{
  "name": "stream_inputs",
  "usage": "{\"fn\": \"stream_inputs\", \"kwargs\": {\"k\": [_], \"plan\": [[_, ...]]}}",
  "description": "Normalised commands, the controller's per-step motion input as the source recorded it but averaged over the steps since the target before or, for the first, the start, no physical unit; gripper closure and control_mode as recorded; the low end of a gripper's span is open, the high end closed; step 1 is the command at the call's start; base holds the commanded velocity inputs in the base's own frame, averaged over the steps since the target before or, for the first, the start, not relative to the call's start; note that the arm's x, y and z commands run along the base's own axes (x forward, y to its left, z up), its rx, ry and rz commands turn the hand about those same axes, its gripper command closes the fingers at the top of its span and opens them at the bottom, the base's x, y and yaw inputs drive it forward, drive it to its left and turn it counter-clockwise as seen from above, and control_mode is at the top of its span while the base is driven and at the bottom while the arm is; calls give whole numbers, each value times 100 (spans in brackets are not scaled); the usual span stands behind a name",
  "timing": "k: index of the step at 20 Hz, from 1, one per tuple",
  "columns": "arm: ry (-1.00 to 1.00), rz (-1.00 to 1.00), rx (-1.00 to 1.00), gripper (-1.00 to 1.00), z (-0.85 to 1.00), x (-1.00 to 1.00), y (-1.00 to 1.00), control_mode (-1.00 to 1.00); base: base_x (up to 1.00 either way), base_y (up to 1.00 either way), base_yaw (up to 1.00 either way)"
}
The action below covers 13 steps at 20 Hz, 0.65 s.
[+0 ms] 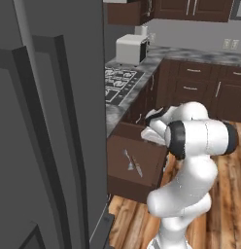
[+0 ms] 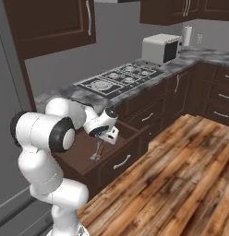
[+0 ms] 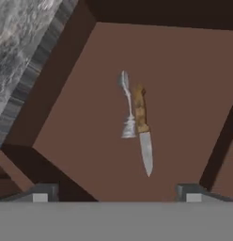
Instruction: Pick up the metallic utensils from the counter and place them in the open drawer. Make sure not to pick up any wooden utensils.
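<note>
Both metallic utensils lie on the floor of the open drawer (image 3: 90,117): the silver-grey utensil (image 3: 127,106) and the knife (image 3: 143,134), side by side and just touching or nearly so, near the middle of the drawer floor. Same pair seen in the left base view, silver-grey utensil (image 1: 128,160) beside knife (image 1: 137,168), and as a small pale shape (image 2: 97,152) in the right base view, too small to separate there.

Gripper (image 3: 116,193) hangs above the drawer, looking down into it; utensils sit below and ahead of the fingertips (image 3: 41,194), well apart from them. Jaws are spread wide with nothing between them. In the right base view the gripper (image 2: 108,133) is over the drawer's far side, nearer its front than the counter (image 2: 70,94) edge.

Judgement: placement looks complete; no wooden spoons visible in the drawer. Step in hand is retreat. Lift straight up, keeping clear of the drawer walls and the counter lip, and avoid disturbing the pair.
</note>
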Motion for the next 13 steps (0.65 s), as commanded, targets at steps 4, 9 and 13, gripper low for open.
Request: {"fn": "stream_inputs", "kwargs": {"k": [4,9,13], "plan": [[-28,0,10,-100,100,-81,-34,-100,0,0,0],[-23,0,13,-100,100,-79,-21,-100,0,0,0],[-3,0,10,-100,100,-78,-20,-100,0,0,0]]}}
